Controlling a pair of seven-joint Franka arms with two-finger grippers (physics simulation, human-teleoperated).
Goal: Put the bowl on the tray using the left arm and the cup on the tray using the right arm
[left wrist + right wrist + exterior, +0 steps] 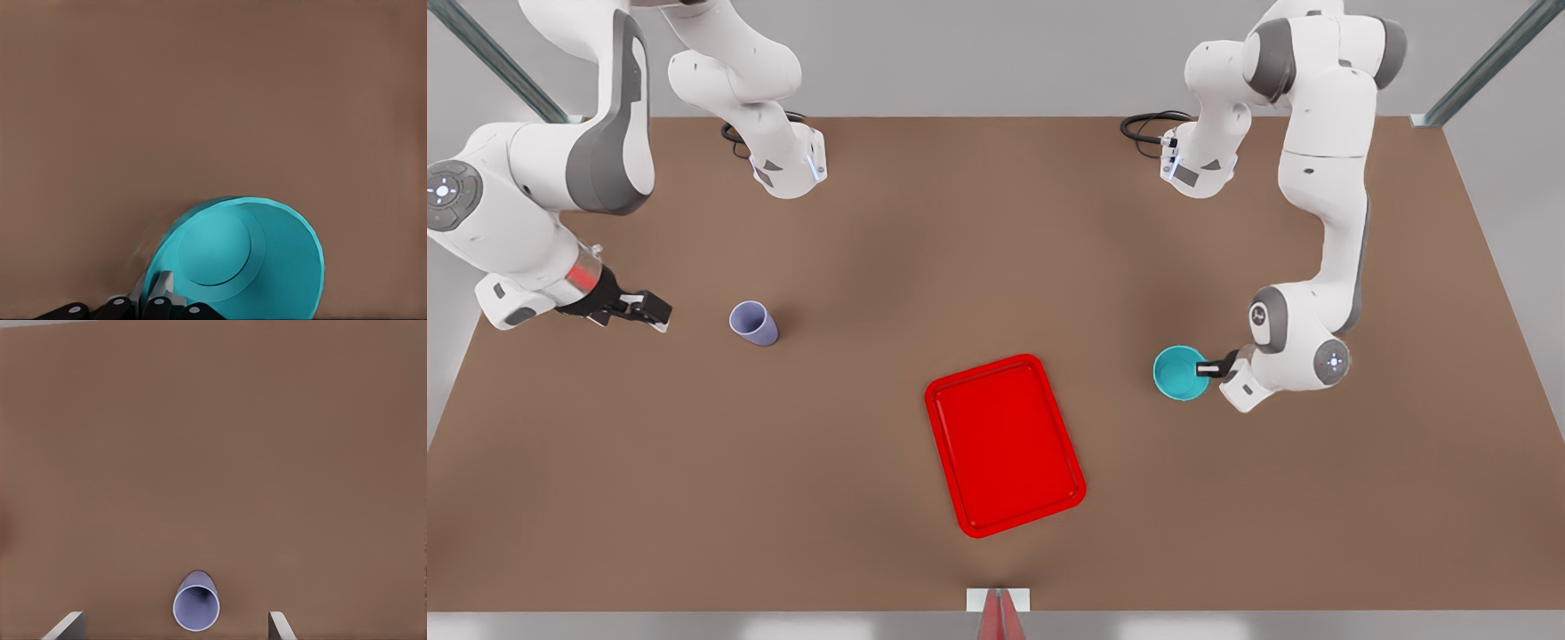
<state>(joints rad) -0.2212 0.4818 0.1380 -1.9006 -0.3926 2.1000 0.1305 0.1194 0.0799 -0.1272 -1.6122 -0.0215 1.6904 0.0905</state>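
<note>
Closer, left hand (157, 300) pinches bowl (250, 263) rim.

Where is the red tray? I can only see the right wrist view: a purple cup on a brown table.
Observer: The tray lies on the table, toward the front view's right of the cup and nearer that camera.
Operator: Is anything on it?
Observer: No. The bowl sits on the table, apart from the tray, farther to the front view's right.
Operator: What's the other arm doing?
Observer: The left end effector is shut on the bowl's rim. Your right end effector is open, on the front view's left of the cup, not touching it.
</note>
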